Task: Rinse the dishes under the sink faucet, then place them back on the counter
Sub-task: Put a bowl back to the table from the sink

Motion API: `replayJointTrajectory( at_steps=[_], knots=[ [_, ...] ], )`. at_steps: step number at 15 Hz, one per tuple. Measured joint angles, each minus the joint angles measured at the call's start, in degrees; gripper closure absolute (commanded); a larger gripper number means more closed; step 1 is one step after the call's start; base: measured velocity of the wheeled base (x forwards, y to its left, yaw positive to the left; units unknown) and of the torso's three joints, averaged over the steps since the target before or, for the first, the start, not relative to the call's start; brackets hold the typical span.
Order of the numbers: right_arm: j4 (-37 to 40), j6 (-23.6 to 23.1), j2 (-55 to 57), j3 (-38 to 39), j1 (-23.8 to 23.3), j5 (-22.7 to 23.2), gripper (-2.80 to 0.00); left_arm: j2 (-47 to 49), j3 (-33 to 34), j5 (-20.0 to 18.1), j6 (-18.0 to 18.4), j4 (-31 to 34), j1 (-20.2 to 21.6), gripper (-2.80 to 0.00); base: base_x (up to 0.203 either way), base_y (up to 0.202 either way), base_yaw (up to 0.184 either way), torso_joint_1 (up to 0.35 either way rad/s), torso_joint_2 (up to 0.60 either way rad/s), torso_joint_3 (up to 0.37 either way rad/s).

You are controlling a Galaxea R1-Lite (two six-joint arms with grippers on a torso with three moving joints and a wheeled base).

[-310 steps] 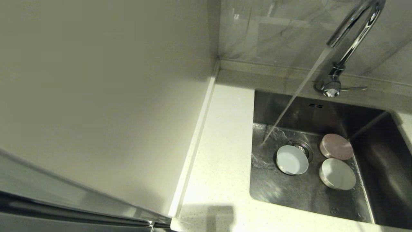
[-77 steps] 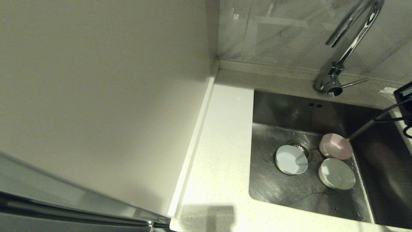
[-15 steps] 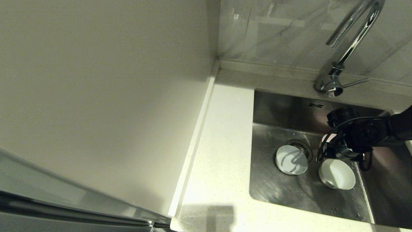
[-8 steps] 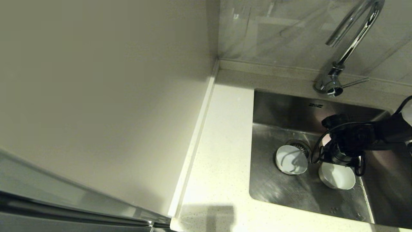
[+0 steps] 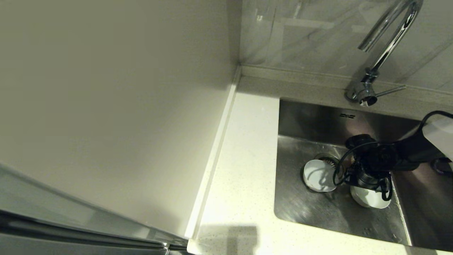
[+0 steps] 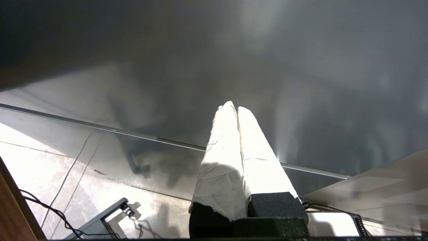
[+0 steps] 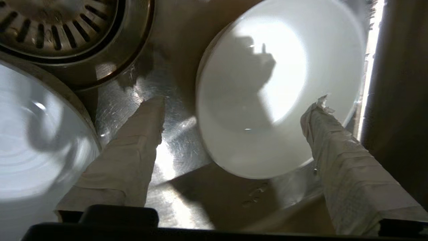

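Note:
In the sink point(image 5: 311, 120) the pale blue bowl point(image 5: 318, 176) lies beside the drain strainer point(image 5: 328, 159). The mint-white bowl point(image 5: 371, 200) sits to its right, partly under my right gripper point(image 5: 368, 179). The right wrist view shows that gripper point(image 7: 236, 105) open. One finger point(image 7: 133, 150) is over bare steel between the blue bowl point(image 7: 26, 150) and the mint-white bowl point(image 7: 277, 100). The other finger point(image 7: 341, 160) is at that bowl's far rim. The pink bowl is hidden behind the arm. No water runs from the faucet point(image 5: 385, 39). My left gripper point(image 6: 235, 108) is shut and parked away from the sink.
The speckled counter point(image 5: 247, 159) runs along the sink's left side, with a plain off-white panel point(image 5: 106, 106) rising beside it. The faucet lever point(image 5: 389, 91) points right. A black cable loops off the right wrist point(image 5: 339, 170) above the blue bowl.
The right arm has slid left and lower into the sink, now covering the pink bowl and part of the mint-white one. The water seen running long ago is off.

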Motion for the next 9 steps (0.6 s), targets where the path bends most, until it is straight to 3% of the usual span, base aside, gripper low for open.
replayJointTrajectory(
  at_steps=[3,4,9],
  knots=[
    [-0.03,0.16,1.76,-0.87,0.24,-0.04,-2.8,0.0,0.0,0.0,-0.02,0.02,0.0,0.0,0.0,0.0,0.0,0.0,0.0,0.0],
    [-0.06,0.21,2.2,-1.44,0.28,-0.04,0.0,0.0,0.0,0.0,0.01,0.0,0.0,0.0,0.0,0.0,0.0,0.0,0.0,0.0],
    [-0.06,0.16,3.38,-2.03,0.41,0.31,0.0,0.0,0.0,0.02,0.01,0.0,0.01,0.0,0.0,0.0,0.0,0.0,0.0,0.0]
  ],
)
